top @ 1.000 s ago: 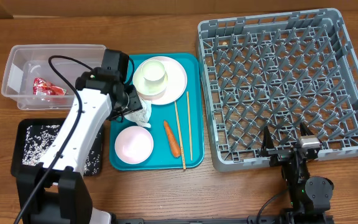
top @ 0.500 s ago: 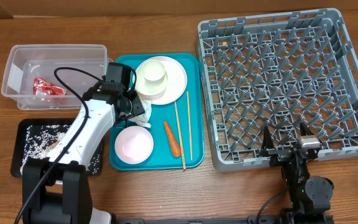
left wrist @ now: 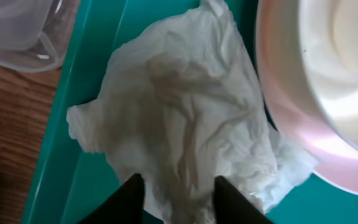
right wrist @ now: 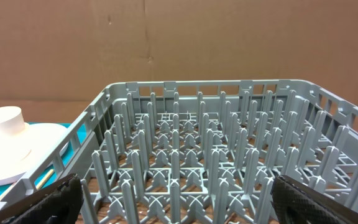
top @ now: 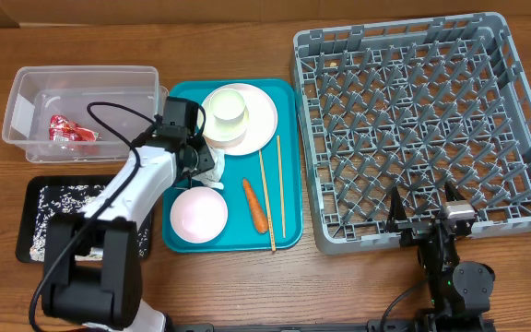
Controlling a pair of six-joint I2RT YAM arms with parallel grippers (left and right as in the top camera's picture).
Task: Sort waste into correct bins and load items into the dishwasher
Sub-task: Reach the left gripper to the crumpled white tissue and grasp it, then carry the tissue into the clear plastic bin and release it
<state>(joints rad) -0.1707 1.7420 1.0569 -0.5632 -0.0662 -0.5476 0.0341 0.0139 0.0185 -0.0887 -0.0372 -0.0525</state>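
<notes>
A crumpled white tissue (top: 215,167) lies on the teal tray (top: 238,235), just left of the round plate (top: 262,116). My left gripper (top: 202,161) is down on it. In the left wrist view the two fingertips (left wrist: 179,202) are open on either side of the tissue (left wrist: 185,106), which still rests on the tray. A red wrapper (top: 67,129) lies in the clear tub (top: 26,78). Rice (top: 63,205) is in the black tray (top: 28,189). An orange carrot (top: 255,205), chopsticks (top: 280,184), and two white bowls (top: 224,111) (top: 198,212) are on the tray. My right gripper (top: 427,219) is open by the grey rack (top: 422,120).
The tub's corner (left wrist: 17,31) and the plate's pink rim (left wrist: 291,112) flank the tissue closely in the left wrist view. The right wrist view looks across the rack's pegs (right wrist: 197,155), with the plate and bowl (right wrist: 5,143) at far left. Bare wood lies in front.
My left arm lowered its gripper onto the tissue beside the plate. The right arm has not moved.
</notes>
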